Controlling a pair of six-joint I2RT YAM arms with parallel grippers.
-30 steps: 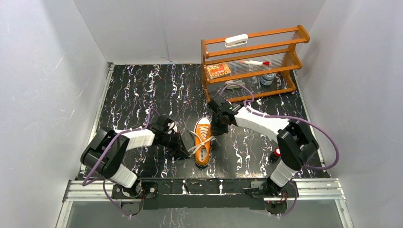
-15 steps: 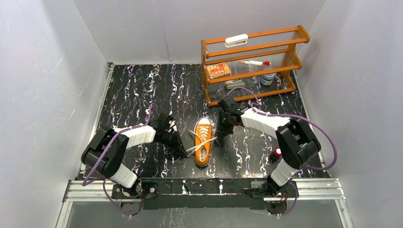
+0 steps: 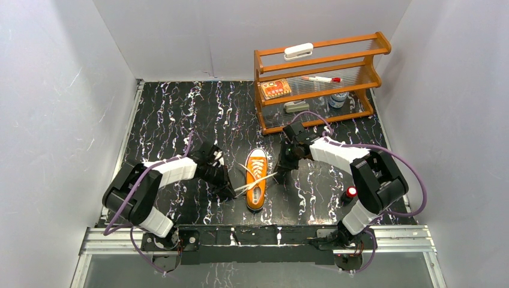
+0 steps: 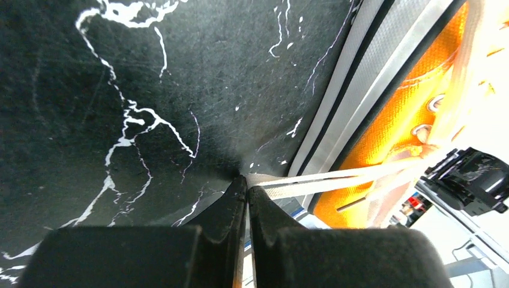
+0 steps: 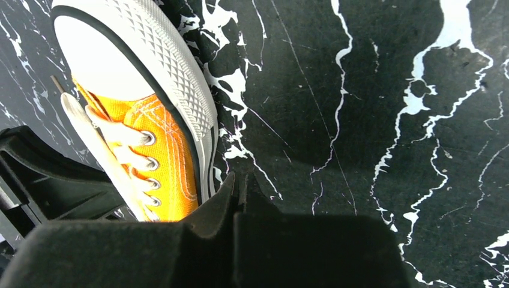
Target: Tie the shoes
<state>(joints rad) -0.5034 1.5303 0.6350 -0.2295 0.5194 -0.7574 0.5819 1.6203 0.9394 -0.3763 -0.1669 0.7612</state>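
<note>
Orange canvas sneaker (image 3: 256, 180) low centre of the top view, flat on the tabletop (image 3: 174, 114), white toe cap toward the frame top. Diamond-tread rubber bumper, metal eyelets, stitched canvas. Flat white laces (image 3: 255, 171) untied, one strand pulled out to each side.

Left gripper (image 4: 246, 187) just left of the shoe, tips down at the tabletop, jaws clenched on a lace strand stretched back to the eyelets. Right gripper (image 5: 237, 180) just right of the toe end, jaws pressed together. Top view: strand running straight up to them, so pinched there. No lace visible at the tips in the right wrist view.

Tabletop black, marble-look with white and purple veins. Nothing but lace between shoe and either gripper.

Upper right of the top view, well apart from the shoe: wooden rack (image 3: 262, 66) with ribbed clear shelves. White block (image 3: 298, 51) on top, red-capped pen (image 3: 321, 78) and orange packet (image 3: 276, 89) on the middle shelf, small jar (image 3: 338, 99) below. Red-topped knob (image 3: 350, 192) by the right arm's base.
</note>
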